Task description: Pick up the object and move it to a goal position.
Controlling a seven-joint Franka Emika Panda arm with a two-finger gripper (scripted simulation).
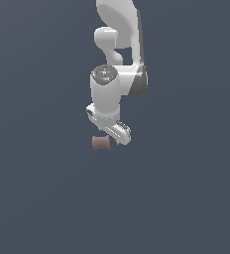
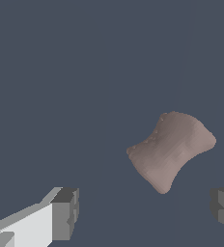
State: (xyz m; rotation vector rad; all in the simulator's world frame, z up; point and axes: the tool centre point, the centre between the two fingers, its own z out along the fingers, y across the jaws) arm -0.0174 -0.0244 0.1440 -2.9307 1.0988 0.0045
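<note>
The object (image 1: 101, 143) is a small reddish-brown spool with a narrowed waist, lying on the flat grey floor. In the wrist view the object (image 2: 172, 149) lies on its side, tilted, ahead of the fingertips and nearer the right-hand finger. My gripper (image 2: 145, 212) is open, its two dark pads (image 2: 65, 212) wide apart with nothing between them. In the exterior view the white gripper (image 1: 118, 135) hangs just beside the object, on the exterior view's right of it and slightly above.
The plain dark grey floor (image 1: 47, 198) spreads all around. The white arm (image 1: 118, 44) rises behind the gripper toward the top of the exterior view.
</note>
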